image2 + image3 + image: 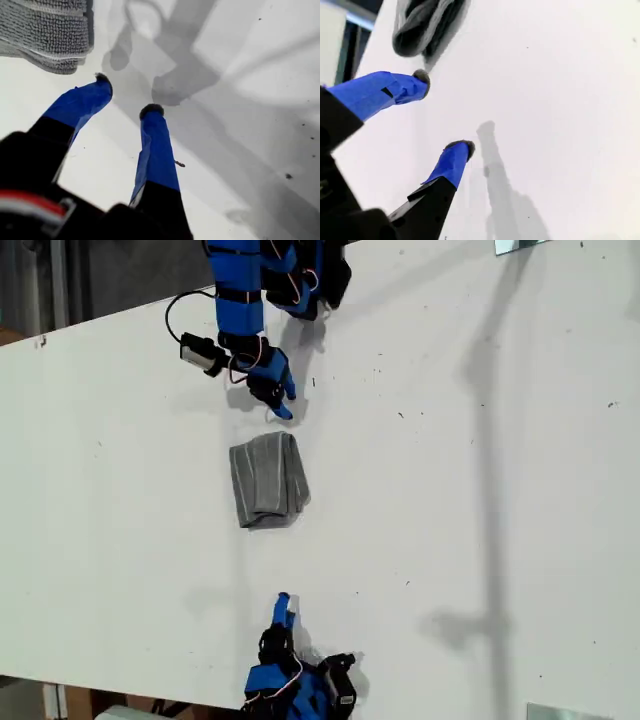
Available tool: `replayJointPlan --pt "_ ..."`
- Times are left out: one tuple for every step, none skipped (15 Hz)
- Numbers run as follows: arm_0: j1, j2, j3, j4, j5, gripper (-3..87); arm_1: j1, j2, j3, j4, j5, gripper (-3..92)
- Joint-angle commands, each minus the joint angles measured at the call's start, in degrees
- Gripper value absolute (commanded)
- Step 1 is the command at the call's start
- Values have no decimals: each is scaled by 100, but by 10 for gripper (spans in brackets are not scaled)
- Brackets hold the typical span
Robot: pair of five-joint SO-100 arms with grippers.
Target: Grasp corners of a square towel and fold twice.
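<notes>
Nearest the lens, our first hand (127,97) is hanging with its blue fingers (80,102) spread apart, holding nothing. The towel (267,479) is lying folded into a small bundle on the white surface (480,540), between both arms, so the folding looks done. Our second hand (445,110) is also only partly open and carrying nothing, just beside the towel, seemingly clear of it to avoid disturbing the folds.
</notes>
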Motion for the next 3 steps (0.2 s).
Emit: replayJointPlan --pt "88 26 26 -79 422 219 -79 62 -185 -79 -18 174" --pt "88 26 26 -79 422 211 -114 62 -176 -79 -9 174" --pt "88 26 26 -79 422 203 -141 70 -176 -79 -9 174"
